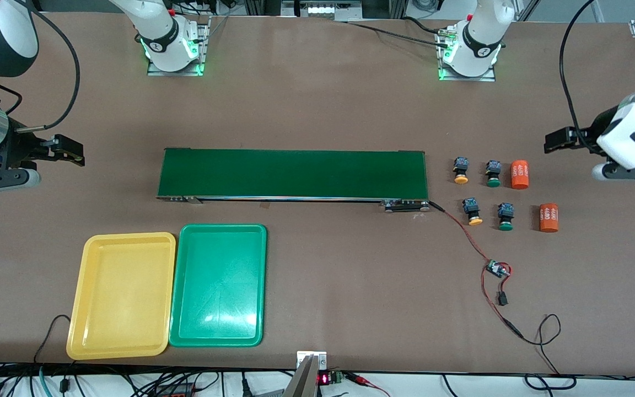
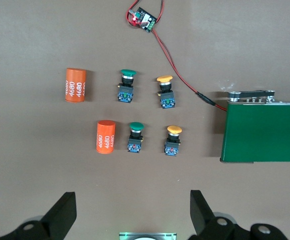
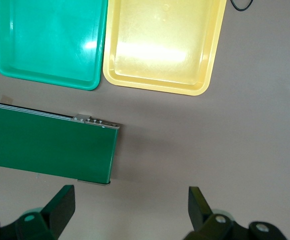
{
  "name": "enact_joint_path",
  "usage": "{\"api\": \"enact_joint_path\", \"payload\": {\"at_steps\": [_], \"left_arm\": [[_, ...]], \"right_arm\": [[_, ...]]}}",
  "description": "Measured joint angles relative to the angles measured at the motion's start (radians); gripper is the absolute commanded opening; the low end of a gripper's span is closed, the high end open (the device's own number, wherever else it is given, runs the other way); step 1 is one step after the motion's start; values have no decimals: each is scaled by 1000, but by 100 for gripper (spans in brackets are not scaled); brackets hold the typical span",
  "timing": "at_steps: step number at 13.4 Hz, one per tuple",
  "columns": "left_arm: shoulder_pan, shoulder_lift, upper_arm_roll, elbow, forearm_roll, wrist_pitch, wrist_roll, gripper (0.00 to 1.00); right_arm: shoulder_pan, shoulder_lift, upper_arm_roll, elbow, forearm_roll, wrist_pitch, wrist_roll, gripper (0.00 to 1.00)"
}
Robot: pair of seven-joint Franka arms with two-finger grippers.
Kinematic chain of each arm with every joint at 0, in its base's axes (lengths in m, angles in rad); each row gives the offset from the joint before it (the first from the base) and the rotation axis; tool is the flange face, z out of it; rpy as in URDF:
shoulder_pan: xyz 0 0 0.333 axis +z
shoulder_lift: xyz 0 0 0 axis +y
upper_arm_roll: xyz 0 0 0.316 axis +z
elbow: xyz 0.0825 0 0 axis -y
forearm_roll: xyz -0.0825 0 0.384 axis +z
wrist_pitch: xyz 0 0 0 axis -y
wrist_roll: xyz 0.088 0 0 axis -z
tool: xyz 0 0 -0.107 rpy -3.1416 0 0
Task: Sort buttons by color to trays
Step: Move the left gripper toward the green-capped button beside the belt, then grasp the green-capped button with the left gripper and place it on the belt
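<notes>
The left gripper (image 2: 130, 212) hangs with its fingers spread wide and nothing between them, over bare table at the left arm's end, near the buttons. The right gripper (image 3: 127, 210) is likewise spread and empty, waiting over bare table at the right arm's end, near the belt's end.

Four buttons sit in a loose square between the belt (image 1: 292, 173) and two orange cylinders (image 1: 520, 174). Two have yellow caps (image 1: 461, 178), two have green caps (image 1: 493, 182); each has a stubby black-and-blue body and a round domed cap, and lies on its side. Both yellow ones lie toward the belt, with the green ones between them and the cylinders.

The yellow tray (image 1: 122, 295) and green tray (image 1: 219, 285) lie touching side by side, nearer the front camera than the belt, toward the right arm's end. Both are glossy shallow plastic with rounded corners, and hold nothing.

Sorting seems not to have begun. The likely next move is for the left gripper to lower over one button and close on its narrow body, keeping clear of its close neighbours.

The belt is flat, matt dark green. The table is dull brown.
</notes>
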Motion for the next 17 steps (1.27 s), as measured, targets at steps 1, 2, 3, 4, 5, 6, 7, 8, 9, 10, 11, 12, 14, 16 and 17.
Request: {"api": "enact_joint_path", "payload": {"at_steps": [1, 2, 3, 4, 5, 6, 7, 8, 9, 10, 11, 12, 14, 16, 17], "left_arm": [[7, 26, 2, 3, 0, -5, 0, 100], [14, 57, 4, 2, 0, -7, -1, 100], [21, 92, 4, 3, 0, -5, -1, 100], [25, 125, 4, 2, 0, 9, -1, 100], [26, 156, 4, 1, 0, 44, -1, 100], [26, 181, 4, -7, 0, 94, -1, 100], [26, 198, 4, -28, 3, 159, -1, 100], [26, 208, 4, -66, 14, 236, -1, 100], [26, 213, 4, -116, 32, 322, -1, 100], [26, 215, 4, -167, 46, 404, -1, 99], [26, 216, 4, -216, 59, 478, 0, 99], [26, 217, 4, -261, 74, 548, 2, 98], [26, 218, 3, -358, 84, 703, 6, 98], [26, 221, 3, -466, 85, 885, 26, 98], [26, 228, 3, -510, 85, 961, 35, 97]], "right_arm": [[0, 0, 0, 0, 0, 0, 0, 100], [0, 0, 0, 0, 0, 0, 0, 100], [0, 0, 0, 0, 0, 0, 0, 100], [0, 0, 0, 0, 0, -1, 0, 100], [0, 0, 0, 0, 0, -1, 0, 100], [0, 0, 0, 0, 0, -1, 0, 100], [0, 0, 0, 0, 0, -1, 0, 100], [0, 0, 0, 0, 0, -2, 0, 100], [0, 0, 0, 0, 0, -4, 0, 100], [0, 0, 0, 0, 0, -6, 0, 100], [0, 0, 0, 0, 0, -7, 0, 100], [0, 0, 0, 0, 0, -7, 0, 100], [0, 0, 0, 0, 0, -8, 0, 100], [0, 0, 0, 0, 0, -8, 0, 100], [0, 0, 0, 0, 0, -8, 0, 100]]}}
